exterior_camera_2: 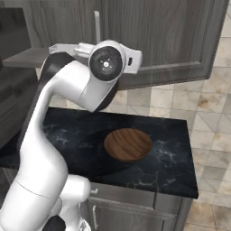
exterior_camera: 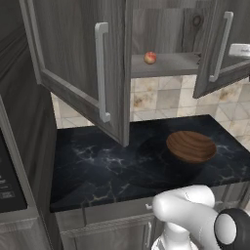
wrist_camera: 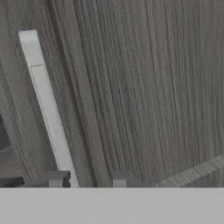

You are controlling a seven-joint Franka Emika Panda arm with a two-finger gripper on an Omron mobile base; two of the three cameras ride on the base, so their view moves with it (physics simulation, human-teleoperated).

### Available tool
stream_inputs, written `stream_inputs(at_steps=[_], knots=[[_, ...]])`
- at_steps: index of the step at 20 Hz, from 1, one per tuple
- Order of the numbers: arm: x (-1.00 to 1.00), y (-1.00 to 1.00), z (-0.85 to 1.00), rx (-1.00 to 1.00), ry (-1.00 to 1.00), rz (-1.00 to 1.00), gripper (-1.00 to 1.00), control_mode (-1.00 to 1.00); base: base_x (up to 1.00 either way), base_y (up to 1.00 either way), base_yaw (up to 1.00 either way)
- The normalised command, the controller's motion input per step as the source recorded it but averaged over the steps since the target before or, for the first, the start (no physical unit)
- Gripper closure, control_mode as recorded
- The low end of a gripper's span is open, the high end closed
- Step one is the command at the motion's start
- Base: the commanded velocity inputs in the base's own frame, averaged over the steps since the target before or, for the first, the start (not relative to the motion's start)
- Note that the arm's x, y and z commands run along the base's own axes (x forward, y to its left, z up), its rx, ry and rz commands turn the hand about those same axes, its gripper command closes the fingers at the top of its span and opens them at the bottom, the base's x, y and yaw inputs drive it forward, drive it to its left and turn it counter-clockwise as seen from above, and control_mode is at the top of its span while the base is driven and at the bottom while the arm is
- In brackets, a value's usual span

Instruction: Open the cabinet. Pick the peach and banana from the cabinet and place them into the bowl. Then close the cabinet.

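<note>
Cabinet (exterior_camera: 73,53): dark grey wood grain, both doors swung open over the counter; left door hung out well in front of the shelf opening, right door (exterior_camera: 222,44) angled out at the opening's far side. Long silver bar handle (exterior_camera: 101,73) on the left door, another (wrist_camera: 46,105) seen close in the hand view against the door panel.

Peach (exterior_camera: 150,58): small, reddish-orange, sat on the cabinet shelf (exterior_camera: 166,64), toward the shelf's left end, between the two open doors.

Banana: not made out inside the cabinet from these angles.

Bowl (exterior_camera: 191,145): round, brown, wooden, empty, stood on the black marbled counter (exterior_camera: 107,166) below the cabinet opening and slightly to its right; also seen in the right base view (exterior_camera_2: 128,144) under the open right door.

Gripper (wrist_camera: 87,178): raised to the cabinet's right door, fingertips (wrist_camera: 56,178) held off in front of it, clear of that door's handle. Fingers parted a little, with the bar beyond them, not in their grip.

Tiled wall (exterior_camera: 161,97): beige, behind the counter, under the cabinet.
</note>
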Motion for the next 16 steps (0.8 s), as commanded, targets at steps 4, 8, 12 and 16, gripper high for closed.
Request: stream_inputs(at_steps=[4, 8, 12, 16], knots=[[-1.0, -1.0, 0.15, 0.04, -0.14, 0.02, 1.0, -1.0, 0.0, 0.0, 0.0], [-1.0, -0.9, -0.9, 0.0, -0.37, 0.16, 1.0, -1.0, 0.0, 0.0, 0.0], [-0.98, 0.14, -0.96, 0.07, -0.37, 0.07, -1.0, -1.0, 0.0, 0.0, 0.0], [-0.52, 1.0, -0.6, 0.0, -0.21, 0.0, -1.0, -1.0, 0.0, 0.0, 0.0]])
